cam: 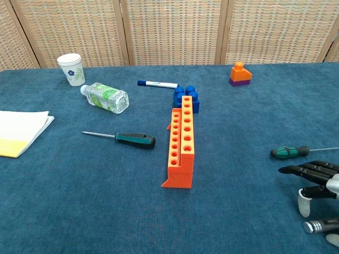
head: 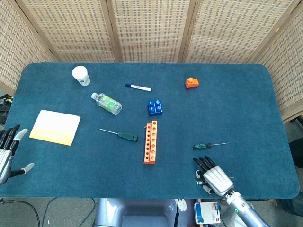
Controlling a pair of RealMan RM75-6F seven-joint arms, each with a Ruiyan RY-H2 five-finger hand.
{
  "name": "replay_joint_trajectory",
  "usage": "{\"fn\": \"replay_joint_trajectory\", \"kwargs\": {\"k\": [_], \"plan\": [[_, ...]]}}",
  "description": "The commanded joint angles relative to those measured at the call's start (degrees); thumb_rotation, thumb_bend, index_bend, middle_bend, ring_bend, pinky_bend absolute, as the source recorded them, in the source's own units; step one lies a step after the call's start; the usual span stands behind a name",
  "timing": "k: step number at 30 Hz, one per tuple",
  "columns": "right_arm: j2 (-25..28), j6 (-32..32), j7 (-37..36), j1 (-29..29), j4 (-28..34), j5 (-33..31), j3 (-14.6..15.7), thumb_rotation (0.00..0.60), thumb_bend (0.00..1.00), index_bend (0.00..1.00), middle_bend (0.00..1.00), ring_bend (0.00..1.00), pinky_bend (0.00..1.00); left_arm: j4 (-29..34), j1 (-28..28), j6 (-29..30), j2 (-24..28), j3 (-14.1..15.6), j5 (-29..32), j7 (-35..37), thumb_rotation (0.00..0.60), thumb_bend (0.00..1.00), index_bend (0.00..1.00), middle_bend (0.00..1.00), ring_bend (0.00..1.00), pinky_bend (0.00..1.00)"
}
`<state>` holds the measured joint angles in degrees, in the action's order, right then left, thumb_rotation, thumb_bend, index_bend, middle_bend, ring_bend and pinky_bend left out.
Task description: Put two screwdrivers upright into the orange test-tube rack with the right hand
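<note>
Matt blue cloth table point(head: 236, 109), glossy plastic rack point(cam: 181, 145)

The right hand point(head: 214, 176) sits low at the near right edge of the table, palm down, dark fingers point(cam: 310, 170) stretched forward and slightly apart — holding nothing. The left hand point(head: 6, 153) hovers at the far left edge, fingers spread, thumb out to the side — likewise holding nothing.

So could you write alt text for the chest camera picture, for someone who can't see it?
An orange test-tube rack stands empty mid-table on blue cloth, with one screwdriver lying to its left and another to its right. The robot's right hand, fingers spread and holding nothing, hovers just short of the right-hand screwdriver. Behind are a water bottle, paper cup, marker and toy blocks.
</note>
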<state>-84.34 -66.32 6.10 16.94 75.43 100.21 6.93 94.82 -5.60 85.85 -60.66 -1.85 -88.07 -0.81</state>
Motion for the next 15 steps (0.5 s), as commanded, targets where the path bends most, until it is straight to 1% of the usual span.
{"fn": "replay_joint_trajectory", "kwargs": {"k": [1, 3, 7, 12, 15], "plan": [[-0.08, 0.18, 0.41, 0.11, -0.12, -0.38, 0.08, 0.6, 0.28, 0.43, 0.0, 0.0, 0.0, 0.03, -0.05, -0.1, -0.02, -0.01, 0.05, -0.04, 0.6, 0.0, 0.0, 0.0, 0.0, 0.0], [-0.04, 0.49, 0.47, 0.23, 0.01, -0.77, 0.19, 0.6, 0.28, 0.45, 0.0, 0.0, 0.0, 0.06, -0.1, -0.19, -0.01, -0.02, 0.08, -0.1, 0.6, 0.0, 0.0, 0.0, 0.0, 0.0], [-0.1, 0.35, 0.53, 0.4, 0.02, -1.01, 0.27, 0.6, 0.3, 0.51, 0.0, 0.0, 0.0, 0.13, -0.16, -0.36, -0.02, 0.02, 0.09, -0.18, 0.6, 0.0, 0.0, 0.0, 0.0, 0.0], [-0.23, -1.31, -0.46, 0.48, -0.08, -0.38, 0.37, 0.6, 0.33, 0.58, 0.0, 0.0, 0.0, 0.13, -0.19, -0.44, -0.01, 0.03, 0.13, -0.06, 0.6, 0.0, 0.0, 0.0, 0.0, 0.0], [-0.09, -2.69, -1.98, 0.61, 0.14, 0.05, 0.2, 0.6, 0.33, 0.58, 0.0, 0.0, 0.0, 0.18, -0.23, -0.54, 0.06, 0.01, 0.21, -0.03, 0.6, 0.0, 0.0, 0.0, 0.0, 0.0]]}}
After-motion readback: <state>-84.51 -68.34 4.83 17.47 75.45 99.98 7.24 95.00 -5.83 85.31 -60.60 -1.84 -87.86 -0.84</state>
